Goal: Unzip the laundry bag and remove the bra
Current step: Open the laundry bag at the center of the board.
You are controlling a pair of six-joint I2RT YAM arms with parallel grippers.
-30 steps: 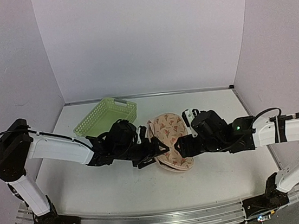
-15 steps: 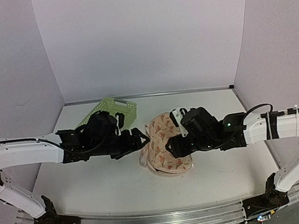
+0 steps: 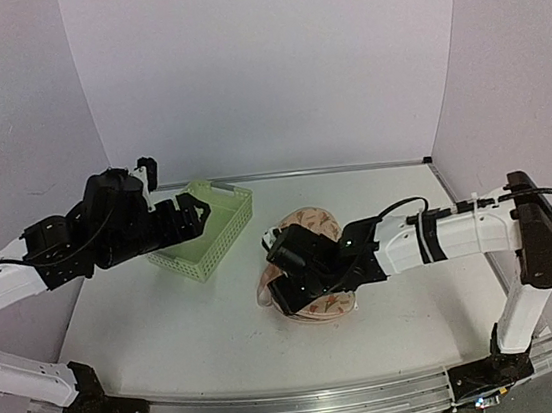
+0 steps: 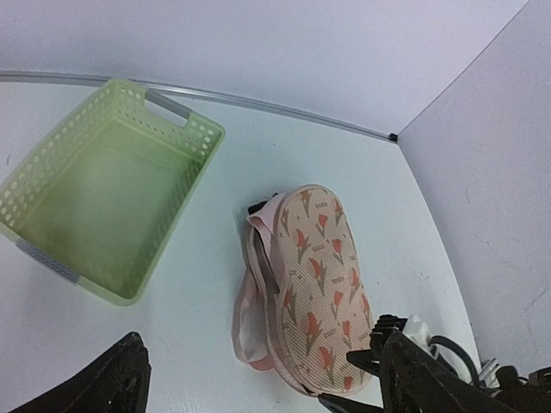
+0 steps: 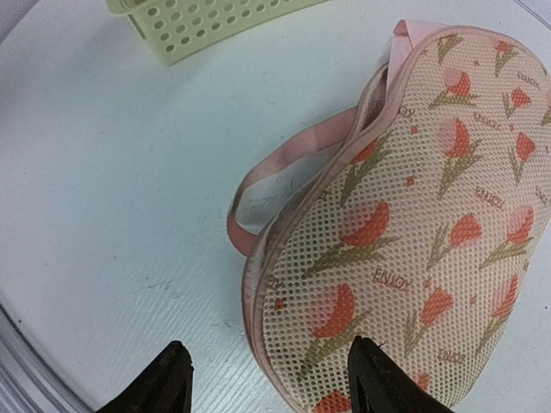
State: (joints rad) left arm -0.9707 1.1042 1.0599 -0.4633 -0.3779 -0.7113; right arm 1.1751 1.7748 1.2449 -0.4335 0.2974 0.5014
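— where is the laundry bag (image 4: 314, 275) found?
— it is laid flat on the table (image 3: 170, 330), with its pink strap (image 5: 275, 163) looped out along one edge.
— and the basket (image 4: 198, 172)?
— it is set apart from the bag, on the strap side.
— how is the left gripper (image 4: 264, 337) held?
— it is spread wide and raised well above the bag; nothing is gripped.
— the right gripper (image 5: 267, 348)?
— it is also released, with its fingers poised over the bag's near end. contact cannot be told.
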